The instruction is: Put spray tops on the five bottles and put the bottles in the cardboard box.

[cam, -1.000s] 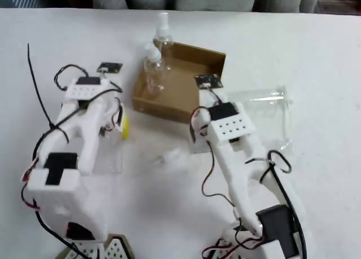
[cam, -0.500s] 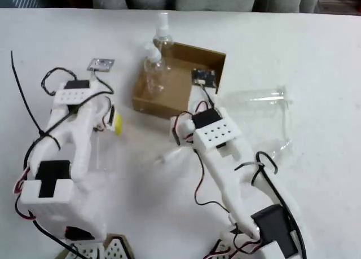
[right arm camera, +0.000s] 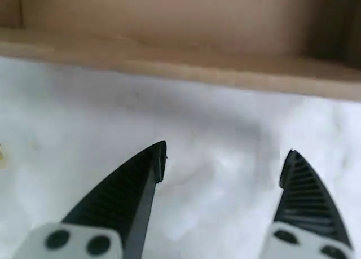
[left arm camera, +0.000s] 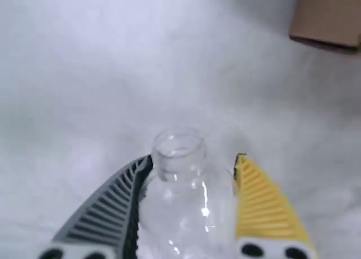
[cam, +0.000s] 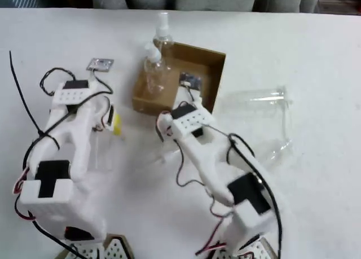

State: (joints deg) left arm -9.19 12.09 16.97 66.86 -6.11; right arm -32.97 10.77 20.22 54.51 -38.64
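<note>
Yellow and grey, the two fingers of my left gripper (left arm camera: 193,159) pinch a clear bottle (left arm camera: 183,208) at its shoulders, one on each side. Its neck is open and bare at the rim. From above, this gripper (cam: 114,124) sits over the left part of the white bench (cam: 316,56), to the left of the cardboard box (cam: 169,98) and apart from it. A corner of the box (left arm camera: 327,19) shows beyond the bottle in my left wrist view.

My right gripper (right arm camera: 225,153) is spread wide, its black fingers low over the bench and facing the near wall of the box (right arm camera: 169,22). From above, my right arm (cam: 197,146) stretches from the near edge of the bench up to that wall. Just beside it on the bench lies a small whitish piece (cam: 165,156), too blurred to name for sure.

A capped bottle (cam: 154,73) stands upright at the left end of the box. A second capped bottle (cam: 163,36) stands at the far edge; whether it is inside the box or just behind it, I cannot tell. Clear bottles lie to the right of the box.
</note>
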